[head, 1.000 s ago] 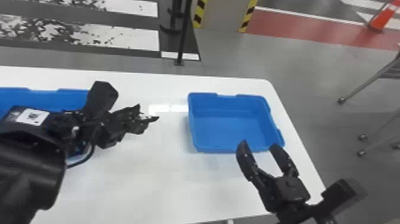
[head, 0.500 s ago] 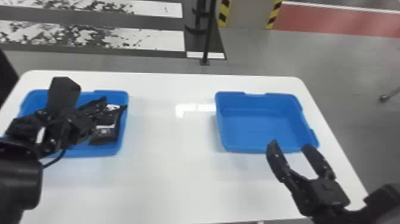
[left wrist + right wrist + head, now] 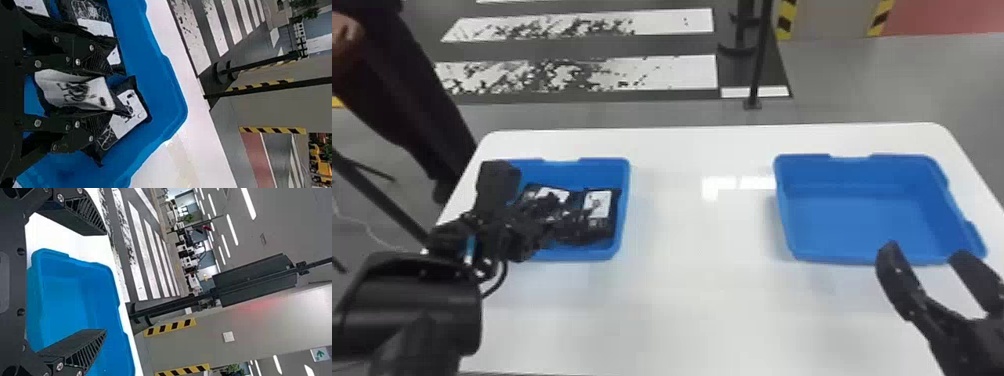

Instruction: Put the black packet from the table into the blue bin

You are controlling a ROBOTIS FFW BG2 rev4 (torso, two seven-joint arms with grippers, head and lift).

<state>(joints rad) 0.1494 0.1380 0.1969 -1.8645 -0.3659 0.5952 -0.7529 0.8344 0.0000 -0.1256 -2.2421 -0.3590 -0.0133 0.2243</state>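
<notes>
Over the left blue bin [image 3: 624,200], my left gripper [image 3: 559,220] is low among black packets with white labels. In the left wrist view, the left gripper [image 3: 109,93] is opening around a crumpled black packet [image 3: 76,92], its white face showing between the fingers. Another packet [image 3: 131,111] lies beyond it on the bin's floor, and one more [image 3: 94,27] lies to the side. My right gripper [image 3: 927,260] is parked open and empty at the near edge of the right blue bin [image 3: 862,220]; the right wrist view has the right gripper [image 3: 105,282] with its fingers wide apart.
Both bins stand on a white table [image 3: 702,280], with a wide stretch of tabletop between them. A black pole [image 3: 759,65] stands on the floor behind the table.
My left gripper has moved left with the packet, from over the table to inside the left bin. The head view has turned left. The right gripper holds its open pose.
</notes>
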